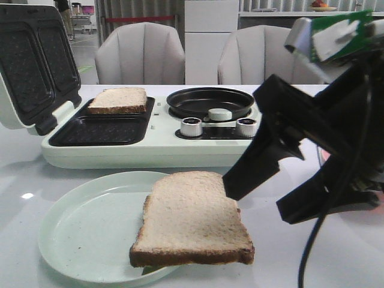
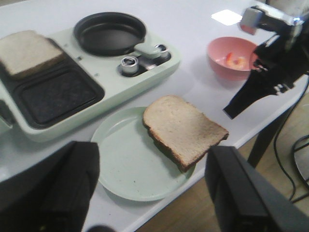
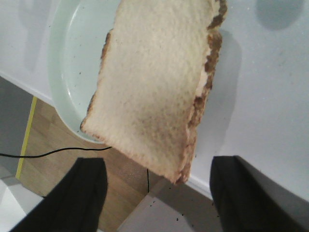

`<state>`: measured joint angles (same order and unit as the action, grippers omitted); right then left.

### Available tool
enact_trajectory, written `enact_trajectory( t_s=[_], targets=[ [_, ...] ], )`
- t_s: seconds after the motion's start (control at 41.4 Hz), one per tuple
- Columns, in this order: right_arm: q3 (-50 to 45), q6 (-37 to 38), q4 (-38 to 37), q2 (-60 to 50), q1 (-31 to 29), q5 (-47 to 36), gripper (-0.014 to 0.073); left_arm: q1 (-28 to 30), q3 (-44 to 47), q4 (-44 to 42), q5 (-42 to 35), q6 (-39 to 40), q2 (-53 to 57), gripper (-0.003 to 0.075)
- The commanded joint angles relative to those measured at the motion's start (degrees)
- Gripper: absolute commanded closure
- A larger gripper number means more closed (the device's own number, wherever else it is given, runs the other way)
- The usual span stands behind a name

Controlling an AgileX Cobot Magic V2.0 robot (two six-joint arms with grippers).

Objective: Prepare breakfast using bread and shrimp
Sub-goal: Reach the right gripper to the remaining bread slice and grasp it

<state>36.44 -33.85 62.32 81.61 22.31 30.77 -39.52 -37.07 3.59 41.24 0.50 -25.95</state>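
At the far left, the pale green plastic breakfast maker (image 1: pixel 120 150) is standing with its dimpled black lid (image 1: pixel 36 66) tilted open; one square slice of pale bread with a brown crust (image 1: pixel 118 100) is lying in the far black grill well, while the near well (image 1: pixel 99 131) is sitting bare; further right, a shallow round black pan (image 1: pixel 210 102) is resting on the same appliance, behind two shiny metal knobs (image 1: pixel 191 126). Near the front, the round, smooth, pale green plate (image 1: pixel 78 234) is carrying the second square bread slice (image 1: pixel 191 219), which is overhanging the plate's right rim and the table's near edge, its crumb matte and porous. The left gripper (image 2: pixel 152 193) is hovering back from the plate with its black fingers spread wide and nothing between them. To the right, the right gripper (image 1: pixel 273 201) is also standing wide open and empty, one finger close to the slice's right edge, though I cannot tell whether it is touching. At the far right, a smooth round pink bowl (image 2: pixel 219 65) is holding the small curled orange-and-white shrimp (image 2: pixel 235 61).

The risk, as I judge it, is lying in that overhang; a soft slice is bending easily, so a nudge from the finger could be tipping it off the plate or table; pinching too hard could be crushing or tearing the crumb.
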Motion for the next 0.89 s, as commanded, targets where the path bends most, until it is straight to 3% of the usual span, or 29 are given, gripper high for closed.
enact_trajectory(
  t_s=[0.0, 0.58, 0.869],
  targets=[
    [4.2, -1.7, 2.9, 2.8, 0.0, -0.2, 0.0036, -0.3, -1.6, 0.7, -5.0, 0.0, -0.4, 0.0230],
    [15.5, -2.9, 2.6, 19.7, 0.0, 4.6, 0.0050, -0.3, -1.6, 0.7, -4.9, 0.0, -0.4, 0.0230],
    [15.5, -4.1, 2.4, 19.5, -0.1, 5.3, 0.0372, -0.3, -1.6, 0.7, -4.9, 0.0, -0.4, 0.0230]
  ],
)
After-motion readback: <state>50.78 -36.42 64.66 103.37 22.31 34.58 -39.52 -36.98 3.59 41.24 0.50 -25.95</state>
